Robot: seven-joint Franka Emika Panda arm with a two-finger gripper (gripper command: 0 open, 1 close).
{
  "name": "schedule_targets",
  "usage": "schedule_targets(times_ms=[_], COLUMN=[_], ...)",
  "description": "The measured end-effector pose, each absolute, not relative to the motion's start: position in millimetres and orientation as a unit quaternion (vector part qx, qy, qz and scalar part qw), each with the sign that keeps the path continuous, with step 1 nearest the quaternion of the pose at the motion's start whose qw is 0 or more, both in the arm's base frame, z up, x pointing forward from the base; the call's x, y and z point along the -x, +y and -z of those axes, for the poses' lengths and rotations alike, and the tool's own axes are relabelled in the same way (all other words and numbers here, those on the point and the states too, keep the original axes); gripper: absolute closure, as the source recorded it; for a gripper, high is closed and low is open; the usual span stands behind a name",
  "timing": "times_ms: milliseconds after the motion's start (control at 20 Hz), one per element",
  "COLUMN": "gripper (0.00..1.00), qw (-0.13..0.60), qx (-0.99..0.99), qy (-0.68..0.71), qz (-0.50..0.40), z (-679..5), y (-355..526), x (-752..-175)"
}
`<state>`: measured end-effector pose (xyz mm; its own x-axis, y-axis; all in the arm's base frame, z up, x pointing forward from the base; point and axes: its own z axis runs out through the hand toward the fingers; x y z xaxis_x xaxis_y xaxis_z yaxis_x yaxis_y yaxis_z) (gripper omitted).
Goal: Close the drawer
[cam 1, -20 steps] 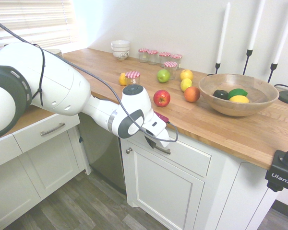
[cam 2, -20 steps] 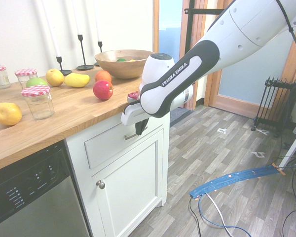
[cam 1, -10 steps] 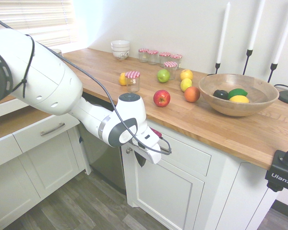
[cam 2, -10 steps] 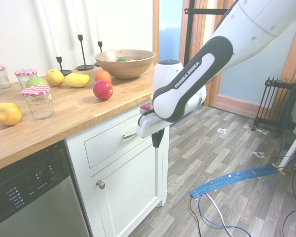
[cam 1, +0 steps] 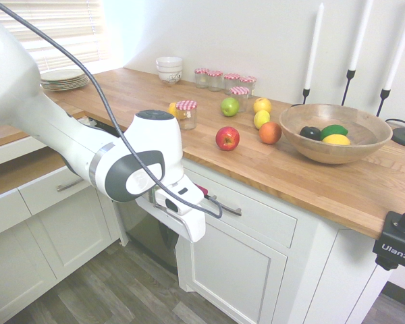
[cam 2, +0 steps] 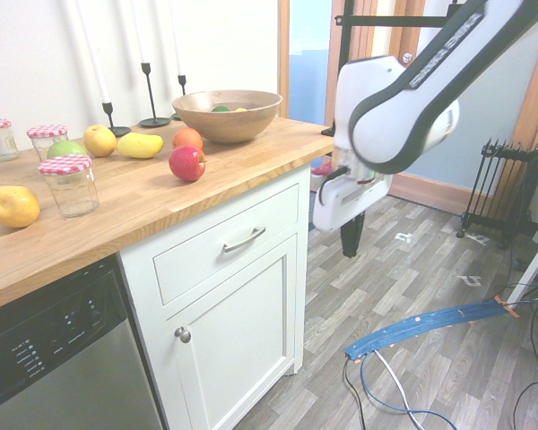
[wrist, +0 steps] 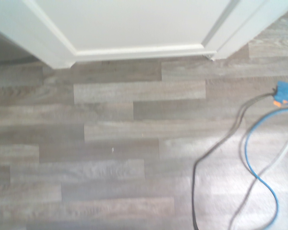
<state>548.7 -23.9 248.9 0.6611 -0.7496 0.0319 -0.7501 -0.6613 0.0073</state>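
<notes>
Kitchen setting, folks: a long butcher-block counter [cam 2: 117,202] over white cabinets, with fruit, red-lidded jars and a wooden bowl [cam 2: 226,111] laid out on top. And look at the drawer [cam 2: 224,240], just under the counter edge and above the cabinet door [cam 2: 238,345] with its round knob. In the second exterior view its white front sits flush with the frame, no wood interior showing, so I'd call it shut already.

Now the gripper [cam 2: 349,240]: it hangs out over the floor at roughly three o'clock from the drawer in that view, well apart from it, pointing straight down. Its dark fingers are pressed together with nothing between them. The wrist view agrees, showing only grey plank flooring, some cables and the foot of the cabinet.

How would that drawer handle? It looks like a rigid, sturdy panel on runners, not fragile at all. No grasp is needed; a flat push on the front beside the slim silver bar handle [cam 2: 244,239] should do it.
</notes>
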Motion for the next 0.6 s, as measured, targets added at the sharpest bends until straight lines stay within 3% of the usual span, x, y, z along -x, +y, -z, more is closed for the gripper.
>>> schedule_targets(times_ms=[300, 600], gripper=[0.00, 0.00], qw=[0.004, 0.001], qx=[-0.912, -0.911], qy=[-0.410, -0.412], qz=[-0.021, -0.022], z=[-293, -300], y=[-40, -47], x=[-487, -473])
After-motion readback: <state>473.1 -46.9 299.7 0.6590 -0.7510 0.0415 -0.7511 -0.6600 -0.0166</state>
